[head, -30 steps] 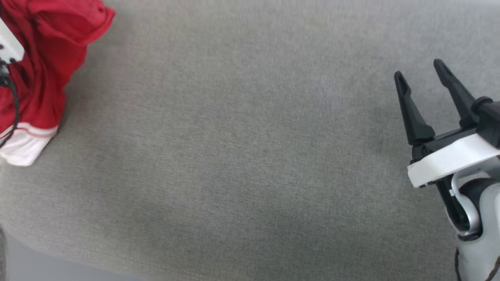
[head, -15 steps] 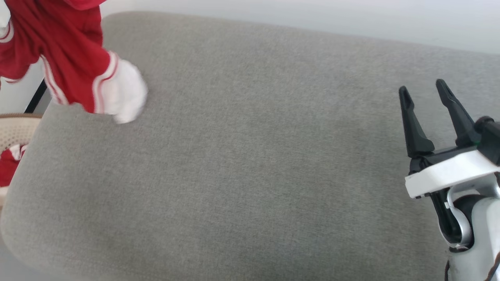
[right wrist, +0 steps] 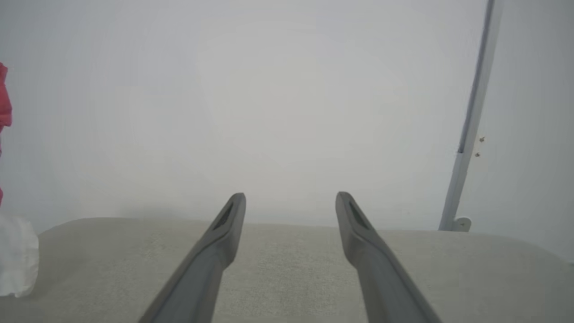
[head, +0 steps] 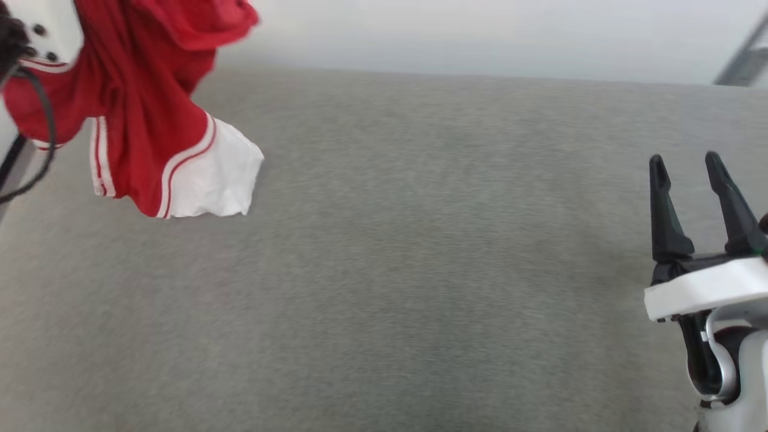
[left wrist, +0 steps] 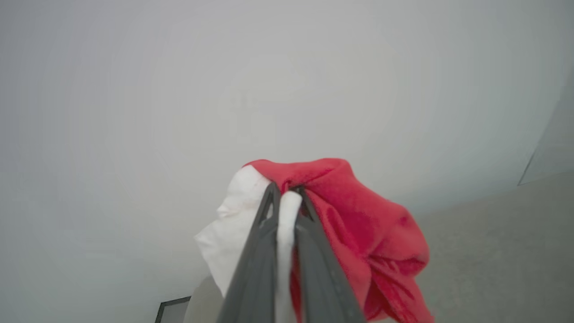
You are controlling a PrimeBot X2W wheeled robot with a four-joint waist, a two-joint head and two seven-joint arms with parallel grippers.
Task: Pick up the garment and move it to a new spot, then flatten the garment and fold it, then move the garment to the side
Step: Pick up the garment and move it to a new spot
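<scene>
The garment (head: 144,114), a red jersey with white sleeves and striped trim, hangs bunched at the upper left of the head view, its white sleeve dangling just above the grey cushion. My left gripper (left wrist: 287,194) is shut on a fold of red and white cloth of the garment (left wrist: 358,224). In the head view only the left arm's white wrist and black cable show, at the top left corner. My right gripper (head: 687,165) stands open and empty at the lower right, over the cushion; its fingers (right wrist: 224,224) are spread wide in the right wrist view. The garment's edge (right wrist: 15,255) shows at that view's far left.
A broad grey fabric cushion (head: 408,270) spans the head view, its far edge meeting a pale wall (head: 480,36). A grey metal post (right wrist: 471,116) runs up the wall at the right. A dark frame piece (left wrist: 172,309) shows below the cushion's left end.
The head camera has tilted up and shifted. The garment has been lifted off the cushion's left end and carried rightward over it, still in my left gripper. The right gripper stays open.
</scene>
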